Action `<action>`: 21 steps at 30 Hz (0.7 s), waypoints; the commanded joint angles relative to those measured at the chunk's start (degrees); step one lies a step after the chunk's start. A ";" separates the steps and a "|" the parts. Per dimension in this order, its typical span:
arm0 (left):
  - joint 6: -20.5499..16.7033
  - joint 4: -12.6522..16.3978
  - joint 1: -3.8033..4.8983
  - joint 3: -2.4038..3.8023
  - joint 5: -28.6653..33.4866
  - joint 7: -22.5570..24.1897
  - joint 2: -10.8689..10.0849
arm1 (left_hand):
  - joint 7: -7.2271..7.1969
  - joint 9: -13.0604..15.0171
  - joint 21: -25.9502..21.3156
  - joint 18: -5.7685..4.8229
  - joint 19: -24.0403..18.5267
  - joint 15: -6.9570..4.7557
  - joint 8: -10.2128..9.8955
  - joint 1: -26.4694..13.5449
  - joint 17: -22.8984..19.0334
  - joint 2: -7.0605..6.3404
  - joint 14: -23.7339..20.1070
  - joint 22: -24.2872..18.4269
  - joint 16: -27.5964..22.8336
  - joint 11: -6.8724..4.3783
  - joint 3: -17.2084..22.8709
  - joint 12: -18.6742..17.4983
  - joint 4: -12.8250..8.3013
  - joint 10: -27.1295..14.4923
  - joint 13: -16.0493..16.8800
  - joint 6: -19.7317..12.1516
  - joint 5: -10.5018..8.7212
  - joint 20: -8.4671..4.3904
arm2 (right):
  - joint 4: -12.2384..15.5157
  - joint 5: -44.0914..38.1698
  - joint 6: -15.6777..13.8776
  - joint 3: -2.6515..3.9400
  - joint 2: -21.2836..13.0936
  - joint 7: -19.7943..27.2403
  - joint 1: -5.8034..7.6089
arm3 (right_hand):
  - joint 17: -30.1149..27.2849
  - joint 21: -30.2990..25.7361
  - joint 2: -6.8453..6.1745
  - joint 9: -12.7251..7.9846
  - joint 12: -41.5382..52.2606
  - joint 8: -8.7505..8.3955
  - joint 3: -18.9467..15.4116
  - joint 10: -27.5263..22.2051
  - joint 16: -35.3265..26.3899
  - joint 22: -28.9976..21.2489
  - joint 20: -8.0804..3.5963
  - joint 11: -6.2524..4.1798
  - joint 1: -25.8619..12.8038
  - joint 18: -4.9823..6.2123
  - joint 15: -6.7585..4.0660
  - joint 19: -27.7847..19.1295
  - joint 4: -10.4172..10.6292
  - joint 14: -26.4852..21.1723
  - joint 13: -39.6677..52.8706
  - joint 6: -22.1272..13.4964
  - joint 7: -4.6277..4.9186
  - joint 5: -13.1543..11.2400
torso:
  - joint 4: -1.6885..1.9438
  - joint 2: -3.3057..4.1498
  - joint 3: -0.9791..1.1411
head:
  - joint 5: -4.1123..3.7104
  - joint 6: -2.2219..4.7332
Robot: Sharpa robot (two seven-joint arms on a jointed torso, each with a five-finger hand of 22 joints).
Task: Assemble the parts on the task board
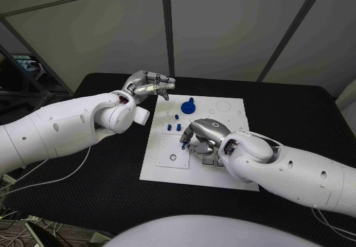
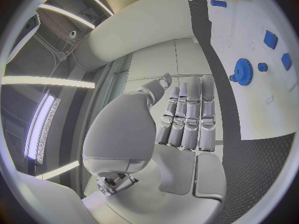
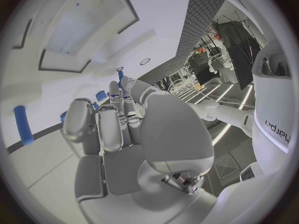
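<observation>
- Task board [image 1: 223, 177]: white plate lying flat in the middle of the black table [image 1: 89, 180]
- Blue gear [image 1: 188, 107]: on the board's far part, between the two hands, touched by neither; also seen in the left wrist view [image 2: 241, 71] with small blue pieces beside it
- Small blue parts [image 1: 174, 126]: a cluster on the board, just beside the right hand
- Blue peg [image 3: 23, 125]: held at the right hand's fingertips
- Left hand [image 1: 150, 85]: raised over the table off the board's far left corner; fingers [image 2: 187, 117] together and partly curled, nothing in them
- Right hand [image 1: 201, 138]: low over the middle of the board, palm down, fingers [image 3: 102, 127] bent toward the surface; it grips the blue peg
</observation>
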 commanded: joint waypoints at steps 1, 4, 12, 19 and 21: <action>0.75 -0.03 0.09 0.05 0.16 1.04 0.09 | 0.20 -0.05 -0.21 -0.68 -0.01 -0.02 -0.28 0.06 -0.05 0.53 -0.56 -0.09 -0.36 -0.03 -0.36 0.24 0.10 -0.37 0.03 -0.07 -0.07 0.32 | -0.06 -0.78 0.99 -0.02 0.18 -0.28 0.05 | -0.08 0.16 0.26 0.09 -0.30 -0.03 0.03 0.13 0.21 0.05 0.11 0.36 -0.27 -0.51 0.10 0.16 -0.02 2.47 0.04 -0.11 0.45 -0.21 | 0.06 -0.05 -0.03 | -0.01 -0.14; 0.78 -0.03 0.09 0.05 0.16 1.04 0.10 | 0.20 -0.05 -0.21 -0.68 -0.01 -0.02 -0.28 0.06 -0.05 0.53 -0.56 -0.09 -0.36 -0.03 -0.36 0.24 0.10 -0.37 0.03 -0.07 -0.07 0.32 | -0.10 -0.86 1.37 -0.04 0.30 -0.36 0.05 | -0.08 0.16 0.26 0.09 -0.30 -0.03 0.03 0.13 0.21 0.05 0.11 0.36 -0.27 -0.51 0.10 0.16 -0.02 2.47 0.04 -0.11 0.45 -0.21 | 0.09 -0.01 -0.03 | -0.01 -0.25; 0.90 -0.14 0.09 0.05 0.16 0.97 0.15 | 0.20 -0.05 -0.23 -0.68 -0.02 -0.01 -0.29 0.06 -0.07 0.53 -0.58 -0.10 -0.37 -0.02 -0.38 0.25 0.10 -0.40 0.03 -0.08 -0.07 0.33 | -0.11 -1.18 2.49 -0.17 0.46 -0.51 0.04 | -0.14 0.12 0.32 0.08 -0.35 -0.06 0.00 0.12 0.18 -0.03 0.13 0.38 -0.34 -0.50 0.11 0.09 0.03 2.45 0.03 -0.12 0.47 -0.28 | 0.02 -0.02 -0.02 | 0.14 -0.44; 1.01 -0.12 0.09 0.05 0.16 0.92 0.16 | 0.21 -0.05 -0.27 -0.69 -0.03 0.00 -0.29 0.06 -0.10 0.54 -0.60 -0.12 -0.38 -0.01 -0.42 0.27 0.10 -0.45 0.03 -0.09 -0.07 0.34 | -0.44 -2.20 3.53 -0.28 0.66 -1.47 0.03 | -0.22 0.14 0.35 0.08 -0.38 -0.07 -0.02 0.13 0.14 0.01 0.14 0.39 -0.40 -0.50 0.12 0.11 0.07 2.44 0.03 -0.11 0.47 -0.33 | 0.07 -0.01 -0.04 | 0.16 -0.56; 1.08 -0.13 0.09 0.05 0.16 0.92 0.17 | 0.21 -0.05 -0.27 -0.69 -0.03 0.00 -0.29 0.06 -0.10 0.54 -0.60 -0.12 -0.38 -0.01 -0.42 0.27 0.10 -0.45 0.03 -0.09 -0.07 0.34 | -0.53 -2.44 3.61 -0.35 0.83 -1.74 0.03 | -0.23 0.14 0.35 0.08 -0.38 -0.07 -0.03 0.13 0.13 0.00 0.14 0.39 -0.41 -0.50 0.12 0.10 0.07 2.43 0.03 -0.11 0.47 -0.34 | 0.09 -0.03 -0.04 | 0.16 -0.59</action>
